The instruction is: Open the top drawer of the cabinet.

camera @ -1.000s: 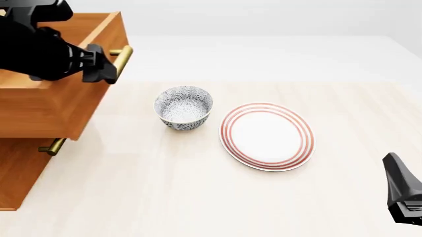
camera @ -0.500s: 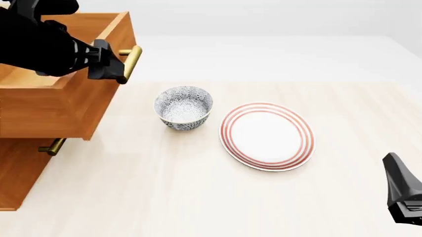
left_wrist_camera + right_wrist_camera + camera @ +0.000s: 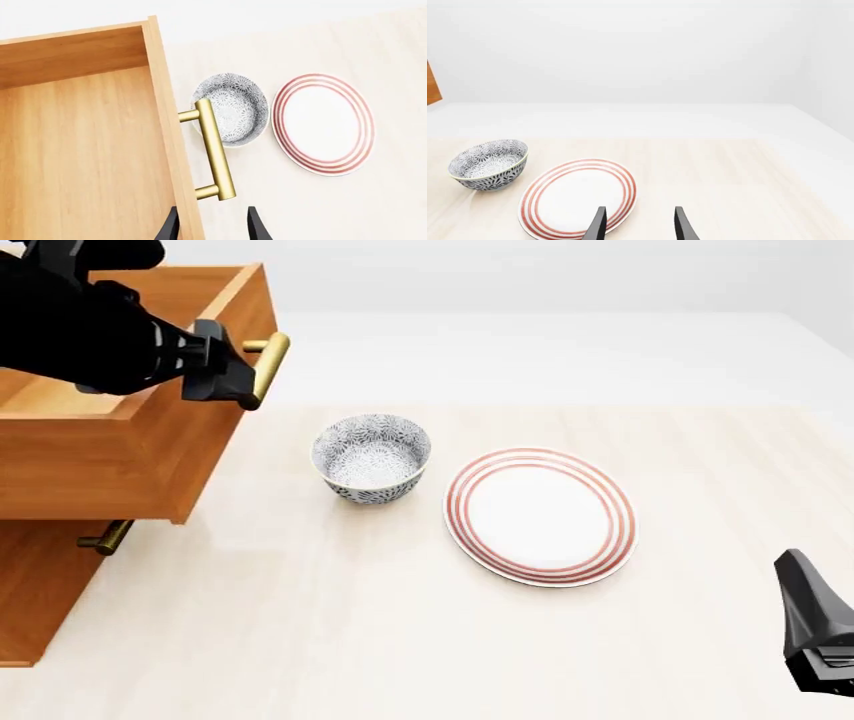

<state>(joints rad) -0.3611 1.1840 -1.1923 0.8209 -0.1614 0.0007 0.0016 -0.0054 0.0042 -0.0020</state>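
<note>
Pale wood forms the table (image 3: 400, 620) in the front view, under white walls. At far left, the cabinet (image 3: 34, 580) has its top drawer (image 3: 120, 455) pulled out, with the left gripper (image 3: 238, 370) at its brass handle (image 3: 268, 360). A patterned bowl (image 3: 371, 458) sits just beside a red-ringed plate (image 3: 541, 515). The right gripper (image 3: 817, 635) sits low at right (I cannot tell its jaw state here).

Left wrist view: open fingers (image 3: 255, 227) just short of the handle (image 3: 215, 150), gripping nothing.

Right wrist view: parted fingers (image 3: 683, 228) above the plate (image 3: 579, 197), holding nothing.
</note>
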